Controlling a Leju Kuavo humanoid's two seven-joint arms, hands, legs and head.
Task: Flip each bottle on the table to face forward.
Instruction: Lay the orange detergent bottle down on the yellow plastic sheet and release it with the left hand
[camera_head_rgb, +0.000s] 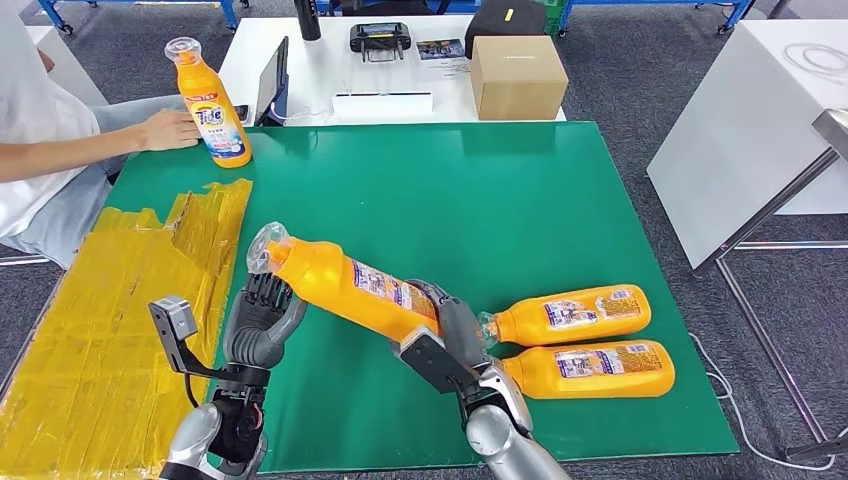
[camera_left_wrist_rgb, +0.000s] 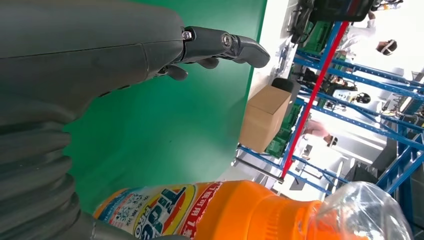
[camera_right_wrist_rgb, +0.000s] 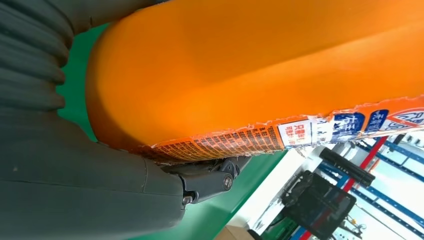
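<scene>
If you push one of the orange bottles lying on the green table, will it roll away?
Probably a little. The nearest lying bottle looks rounded and rests on its side, so a sideways nudge might rock or roll it. Its body seems somewhat flattened, which may stop it soon. The smooth green table could let it slide too.

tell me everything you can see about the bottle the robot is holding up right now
The held bottle is orange plastic with a clear wrapped cap at its upper left end and a printed label along its side; the label's edge looks ragged in the right wrist view. It is lifted off the green mat, tilted, cap end higher and toward the robot's left. The right hand grips its base end. The left hand is under the neck, close to it; contact cannot be told.
</scene>
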